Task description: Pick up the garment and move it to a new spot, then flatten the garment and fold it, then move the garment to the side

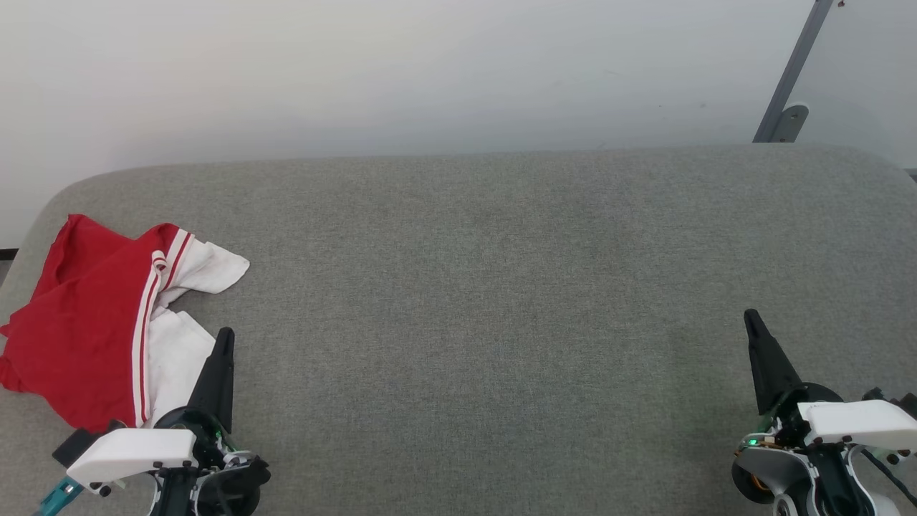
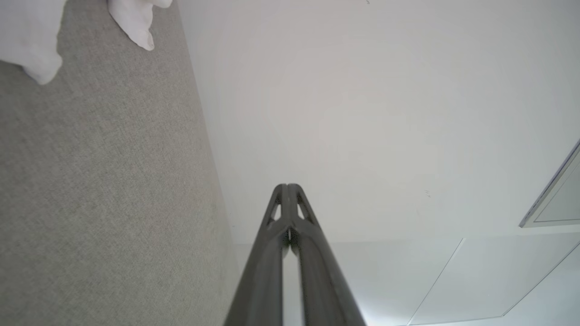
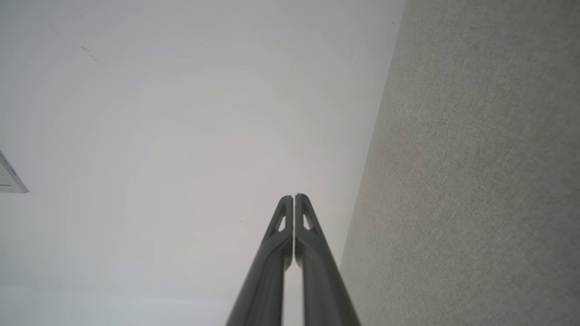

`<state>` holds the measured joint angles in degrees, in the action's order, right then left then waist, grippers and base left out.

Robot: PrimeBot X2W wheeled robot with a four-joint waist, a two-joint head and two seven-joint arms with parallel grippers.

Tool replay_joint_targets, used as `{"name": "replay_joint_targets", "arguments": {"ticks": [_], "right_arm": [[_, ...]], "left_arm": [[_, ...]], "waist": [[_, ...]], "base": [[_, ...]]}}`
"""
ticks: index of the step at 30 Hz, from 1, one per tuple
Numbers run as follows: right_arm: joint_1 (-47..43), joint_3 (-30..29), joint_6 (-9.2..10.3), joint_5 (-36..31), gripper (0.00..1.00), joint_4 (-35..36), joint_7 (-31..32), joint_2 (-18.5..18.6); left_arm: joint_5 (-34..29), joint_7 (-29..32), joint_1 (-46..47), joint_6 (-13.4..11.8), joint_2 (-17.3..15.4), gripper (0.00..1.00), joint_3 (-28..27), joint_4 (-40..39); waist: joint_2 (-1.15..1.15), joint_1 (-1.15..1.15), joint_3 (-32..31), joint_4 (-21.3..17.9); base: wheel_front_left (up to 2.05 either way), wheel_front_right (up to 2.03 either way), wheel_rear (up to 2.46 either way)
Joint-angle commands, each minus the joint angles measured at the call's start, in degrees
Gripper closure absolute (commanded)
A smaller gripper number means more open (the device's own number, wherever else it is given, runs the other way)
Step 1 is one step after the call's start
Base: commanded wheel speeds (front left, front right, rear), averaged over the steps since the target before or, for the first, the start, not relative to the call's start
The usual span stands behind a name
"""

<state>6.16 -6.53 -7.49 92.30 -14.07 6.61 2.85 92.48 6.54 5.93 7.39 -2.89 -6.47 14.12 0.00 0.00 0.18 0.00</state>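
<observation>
Nearest the robot are two sets of jaws, one per arm. In the head view the left jaws sit at 7 o'clock, their long dark fingers [image 1: 215, 380] pressed together into one spike that points toward 12. The right jaws sit at 5 o'clock, and their fingers [image 1: 770, 365] are closed the same way. The left wrist view shows its two fingers [image 2: 267, 271] meeting at the tips with nothing between them. The right wrist view shows its pair [image 3: 267, 271] likewise shut flat against each other and holding nothing.

Both sets hang over one grey, fabric-covered desk [image 1: 487, 301] with rounded far corners.

One garment [image 1: 86, 322] lies on the desk at 8 to 9 o'clock in the head view, at the desk's left edge. It is rumpled rather than flat. A red body takes up its left part, two white sleeve parts spread toward 3 o'clock, and a red-and-white striped band runs between the red and the white. The nearer white part lies just beside the left fingers, and contact cannot be judged from here. In the left wrist view two white lobes of the garment [image 2: 31, 45] lie at 10 to 11 o'clock, well apart from the fingertips.

Beyond the desk stands one plain white wall [image 1: 430, 72]. At 1 to 2 o'clock, one slanted grey metal bar [image 1: 795, 72] leans, with a rounded bracket at its foot.
</observation>
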Motion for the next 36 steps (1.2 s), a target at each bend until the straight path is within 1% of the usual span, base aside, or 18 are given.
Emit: {"name": "replay_joint_targets", "arguments": {"ticks": [1,30,31,36], "right_arm": [[0.23,0.02,0.0,0.22,1.0,-0.02,-0.07,-0.07],[0.23,0.04,0.0,0.22,1.0,-0.05,-0.07,-0.07],[0.0,0.0,0.0,0.0,0.0,0.0,0.0,0.0],[-1.43,0.05,0.01,-0.04,0.0,-1.99,-0.07,-0.22]], "left_arm": [[-0.15,0.09,0.79,0.2,-0.02,1.0,-0.04,-0.04],[-0.15,0.09,0.79,0.2,-0.02,1.0,-0.04,-0.04],[0.0,0.0,0.0,0.0,0.0,0.0,0.0,0.0],[-0.26,-0.3,-1.51,-0.08,0.49,0.0,0.07,1.72]], "waist": [[0.0,0.0,0.0,0.0],[0.0,0.0,0.0,0.0],[0.0,0.0,0.0,0.0],[0.0,0.0,0.01,0.01]], "base": [[0.0,0.0,0.0],[0.0,0.0,0.0],[0.0,0.0,0.0],[0.0,0.0,0.0]]}}
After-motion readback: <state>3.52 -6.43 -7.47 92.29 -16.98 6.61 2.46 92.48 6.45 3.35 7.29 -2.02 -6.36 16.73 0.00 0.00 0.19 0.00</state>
